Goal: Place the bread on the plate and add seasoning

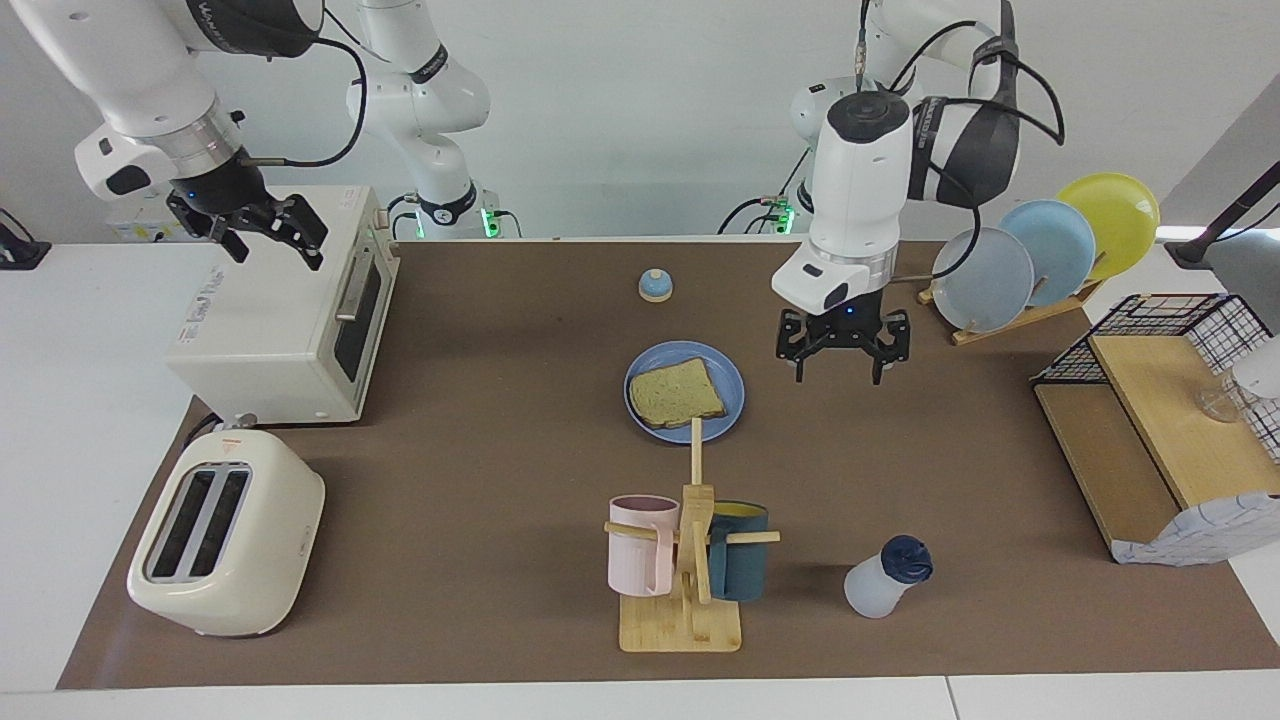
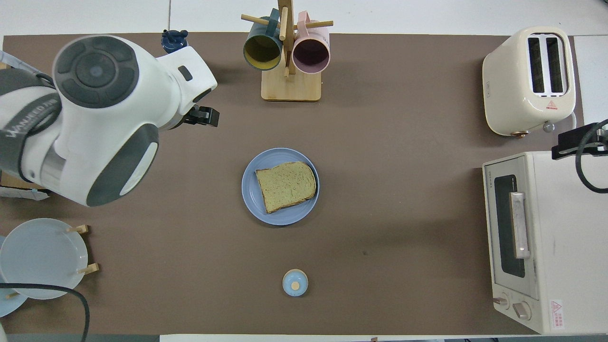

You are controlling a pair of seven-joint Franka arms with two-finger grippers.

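Brown matting covers the counter, white walls above it, and both arms hang over the spread. Biggest item is the toaster oven at the right arm's end, with the right gripper parked above its top, jaws spread wide and empty, waiting out of the way. Just farther from the robots than the oven sits the cream toaster, slots empty, which fits with the bread being done. At the left arm's end, the plate rack holds its spares upright, none of them needed. Centre stage, the blue plate carries the bread flat and square on it, so that half looks finished. The left gripper hovers above bare mat beside the plate, jaws wide, holding nothing. The seasoning stands upright on the mat, beside the mug tree, well apart from the plate, which reads as parked, job likely finished. Smallest, the bell sits near the robots.
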